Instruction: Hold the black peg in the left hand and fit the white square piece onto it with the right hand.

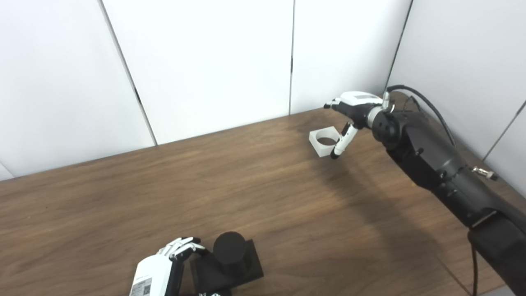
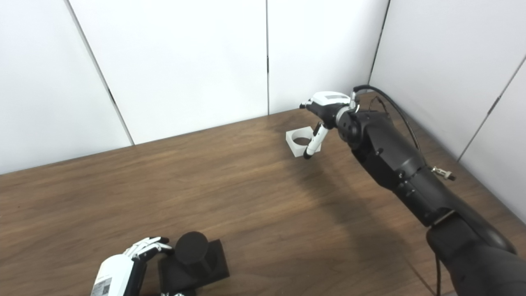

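Left hand (image 1: pixel 164 263) curled around the black peg (image 1: pixel 230 246) base at near table (image 1: pixel 123 197) edge to steady it, right hand (image 1: pixel 349 113) spread over white square piece (image 1: pixel 324 142) far right of peg, ungrasped

Lab: white partition panels (image 1: pixel 197 65), wooden table (image 1: pixel 123 197)

Left hand (image 1: pixel 164 267) cut by bottom edge, its grip on black peg (image 1: pixel 230 248) unclear

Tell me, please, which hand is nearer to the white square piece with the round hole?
Right. The right hand hovers at the white square piece, one of its fingers reaching beside it. The left hand is far off, by the black peg.
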### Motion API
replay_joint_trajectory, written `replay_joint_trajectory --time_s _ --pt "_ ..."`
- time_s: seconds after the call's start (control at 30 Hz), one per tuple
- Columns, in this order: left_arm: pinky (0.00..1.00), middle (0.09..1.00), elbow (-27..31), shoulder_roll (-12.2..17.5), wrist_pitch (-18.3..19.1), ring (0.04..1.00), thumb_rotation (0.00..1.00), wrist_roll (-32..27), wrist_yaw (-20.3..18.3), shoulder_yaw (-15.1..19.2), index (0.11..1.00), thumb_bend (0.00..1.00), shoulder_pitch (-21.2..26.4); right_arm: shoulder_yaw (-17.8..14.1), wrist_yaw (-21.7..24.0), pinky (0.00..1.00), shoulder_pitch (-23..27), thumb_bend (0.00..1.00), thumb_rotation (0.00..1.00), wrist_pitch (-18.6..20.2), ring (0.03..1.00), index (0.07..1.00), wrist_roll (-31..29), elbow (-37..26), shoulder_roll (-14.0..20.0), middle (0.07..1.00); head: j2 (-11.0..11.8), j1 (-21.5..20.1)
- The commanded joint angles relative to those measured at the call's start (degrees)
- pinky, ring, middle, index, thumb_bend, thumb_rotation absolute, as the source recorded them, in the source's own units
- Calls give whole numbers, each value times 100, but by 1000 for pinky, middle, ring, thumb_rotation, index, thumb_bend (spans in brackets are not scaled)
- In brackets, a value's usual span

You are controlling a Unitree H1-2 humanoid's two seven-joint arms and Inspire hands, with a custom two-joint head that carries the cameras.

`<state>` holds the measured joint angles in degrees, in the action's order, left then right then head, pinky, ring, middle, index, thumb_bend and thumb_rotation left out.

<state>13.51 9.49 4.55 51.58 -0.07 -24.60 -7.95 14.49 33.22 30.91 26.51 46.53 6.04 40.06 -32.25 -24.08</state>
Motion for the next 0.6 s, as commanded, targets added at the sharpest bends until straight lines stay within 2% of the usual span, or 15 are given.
replay_joint_trajectory --time_s 0.0,0.57 --pt "775 785 -468 113 284 836 40 -15 -469 -90 487 513 -295 -45 -243 975 332 1000 268 -92 1000 945 54 1 38 1000 -2 -6" --pt "773 785 -436 133 271 836 39 -33 -456 -77 488 512 -341 89 -871 970 470 958 237 -535 1000 918 39 625 -161 975 4 63"
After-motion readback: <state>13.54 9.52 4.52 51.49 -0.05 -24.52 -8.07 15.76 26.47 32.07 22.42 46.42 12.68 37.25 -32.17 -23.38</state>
